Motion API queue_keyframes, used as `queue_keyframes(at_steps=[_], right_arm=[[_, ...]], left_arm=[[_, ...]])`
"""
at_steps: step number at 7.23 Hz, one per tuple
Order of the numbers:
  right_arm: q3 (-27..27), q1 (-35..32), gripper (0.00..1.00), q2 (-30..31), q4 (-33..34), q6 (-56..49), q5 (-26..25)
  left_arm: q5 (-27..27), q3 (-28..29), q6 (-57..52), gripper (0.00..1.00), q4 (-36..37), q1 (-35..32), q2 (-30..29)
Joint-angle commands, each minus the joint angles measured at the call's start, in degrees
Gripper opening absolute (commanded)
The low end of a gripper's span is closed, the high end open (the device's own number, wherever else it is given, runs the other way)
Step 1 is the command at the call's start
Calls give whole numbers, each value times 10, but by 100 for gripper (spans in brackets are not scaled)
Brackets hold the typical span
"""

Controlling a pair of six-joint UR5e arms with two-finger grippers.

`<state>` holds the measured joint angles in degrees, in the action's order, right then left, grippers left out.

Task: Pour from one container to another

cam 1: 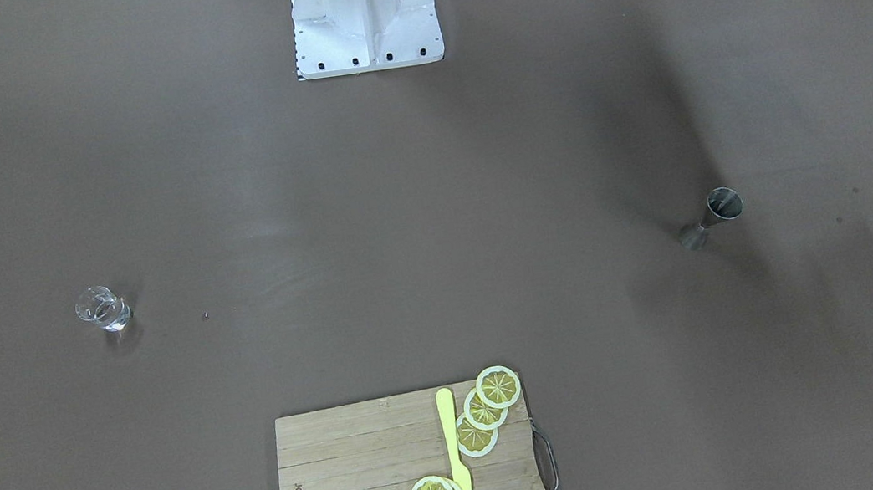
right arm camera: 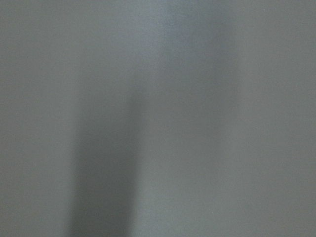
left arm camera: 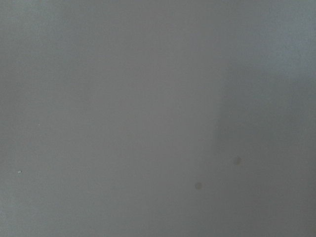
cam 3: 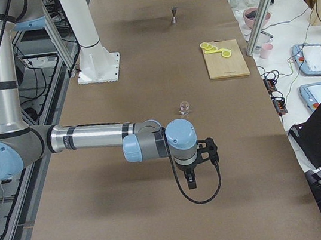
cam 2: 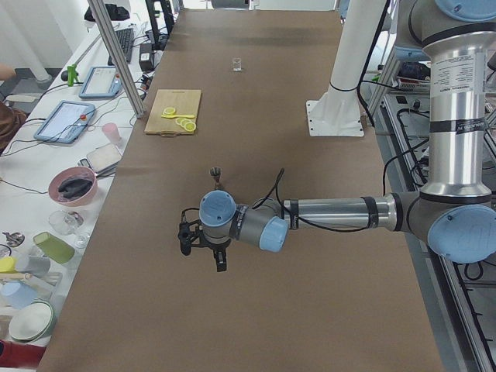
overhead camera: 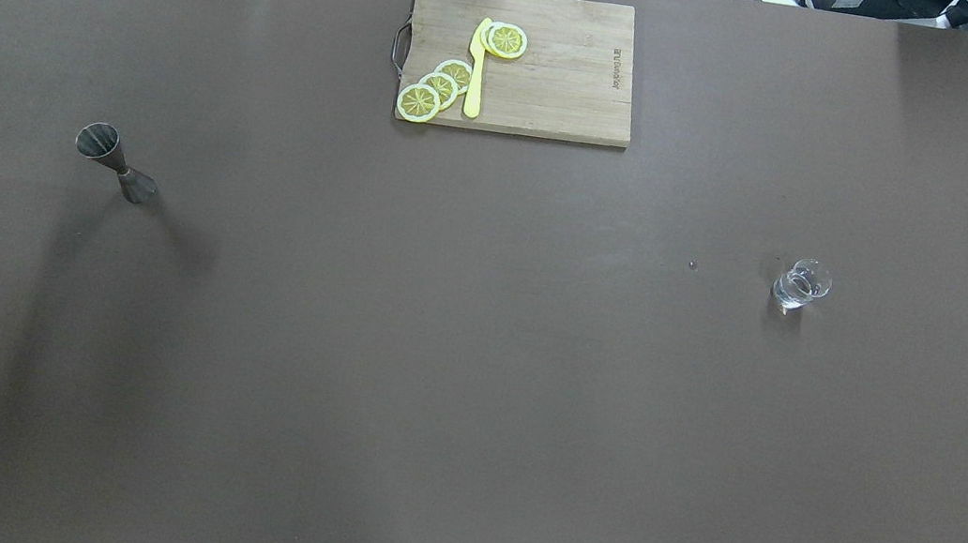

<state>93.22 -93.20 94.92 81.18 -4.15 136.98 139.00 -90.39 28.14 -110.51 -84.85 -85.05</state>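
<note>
The small clear glass stands upright on the robot's right side of the brown table, also seen in the front view as the glass. Far across on the left stands the steel jigger, upright, mouth up; the front view shows this jigger too. My left gripper hangs over the table a little nearer than the jigger. My right gripper hangs short of the glass. Both show only in side views, so I cannot tell whether they are open or shut. Both wrist views show only bare table.
A wooden cutting board with lemon slices and a yellow knife lies at the table's far middle edge. The robot's white base stands at the near edge. Bowls, cups and tablets sit on a side bench.
</note>
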Motion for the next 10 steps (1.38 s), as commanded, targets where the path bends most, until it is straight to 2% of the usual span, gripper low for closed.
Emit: queue_keyframes(at_steps=[1, 3, 4, 6, 8, 10], right_arm=[[-18, 9, 100, -7, -70, 2, 40], [-36, 13, 100, -21, -131, 3, 64], [-46, 13, 100, -26, -143, 1, 88], [-47, 14, 100, -29, -153, 0, 101], [-26, 19, 100, -31, -152, 0, 109], [17, 40, 100, -23, -152, -2, 110]], left_arm=[[1, -3, 0, 98, -2, 0, 1], [0, -2, 1, 98, -7, 1, -2], [1, -4, 0, 98, -7, 0, -2], [0, 2, 0, 98, -7, 1, -5], [-1, 5, 0, 98, -6, 2, -6], [-3, 6, 0, 98, -7, 2, -7]])
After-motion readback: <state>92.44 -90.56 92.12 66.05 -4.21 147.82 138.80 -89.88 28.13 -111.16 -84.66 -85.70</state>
